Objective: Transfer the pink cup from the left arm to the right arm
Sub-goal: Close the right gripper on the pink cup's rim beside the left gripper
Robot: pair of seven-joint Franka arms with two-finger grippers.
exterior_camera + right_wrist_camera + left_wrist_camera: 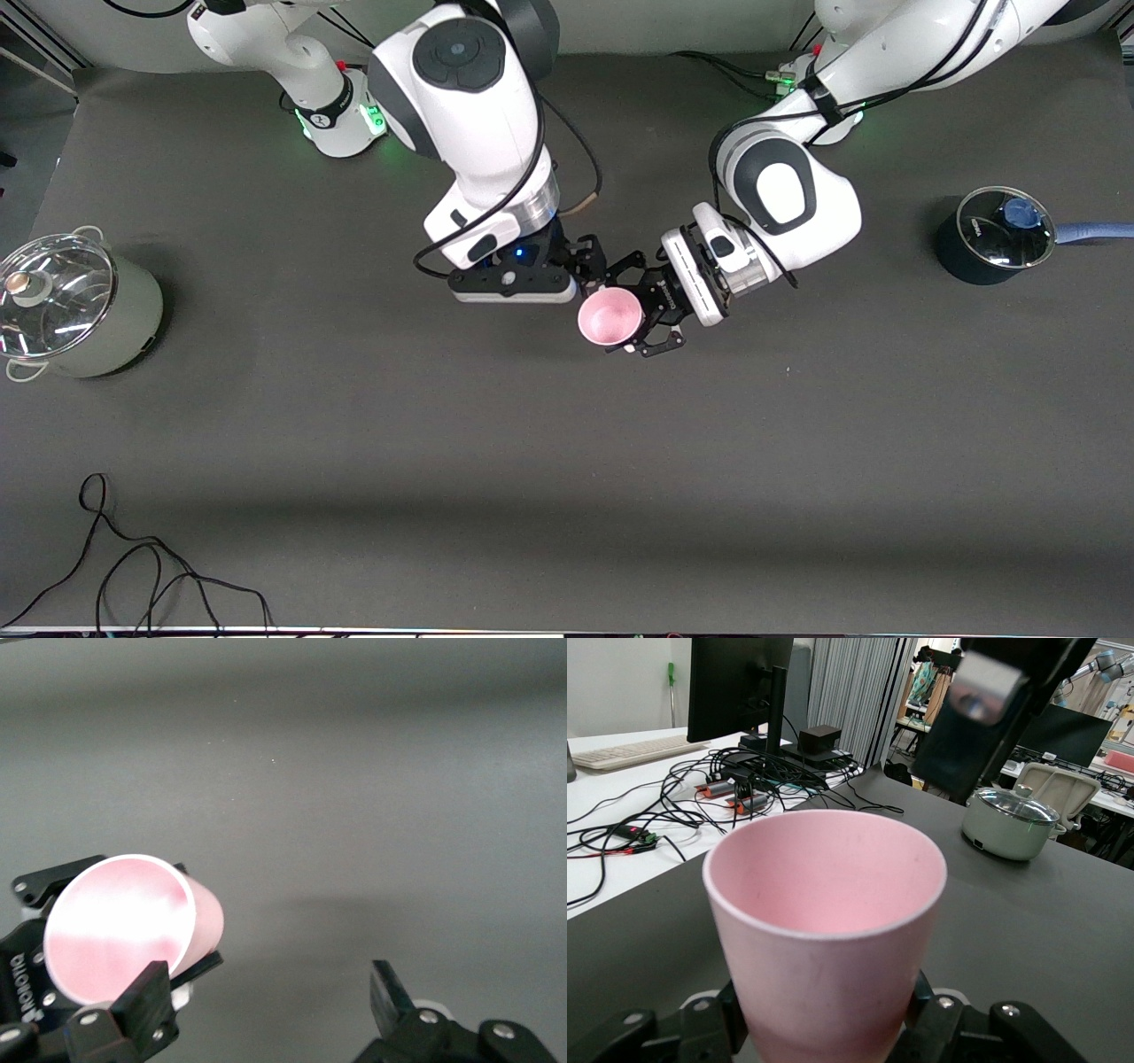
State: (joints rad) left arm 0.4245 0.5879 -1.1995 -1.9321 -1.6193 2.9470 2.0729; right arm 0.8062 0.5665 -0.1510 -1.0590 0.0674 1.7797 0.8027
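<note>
Mid-handover: the left claw (640,326) pinched the pink cup (609,318) by its base, held upright in the air over the middle of the table (567,461). The right claw (592,259) hung spread at the cup's eleven o'clock, not yet around it. Next, I'd judge, it needed to straddle the cup and close before the left let go.

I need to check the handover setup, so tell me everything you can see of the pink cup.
The pink cup is small, plain and pale pink, with no handle; it tapers from a wide rim to a narrower base and looks like matte plastic. It appears empty. The left gripper is shut on its lower part and holds it in the air over the middle of the table, upright. The right gripper is open beside it, not touching.
</note>
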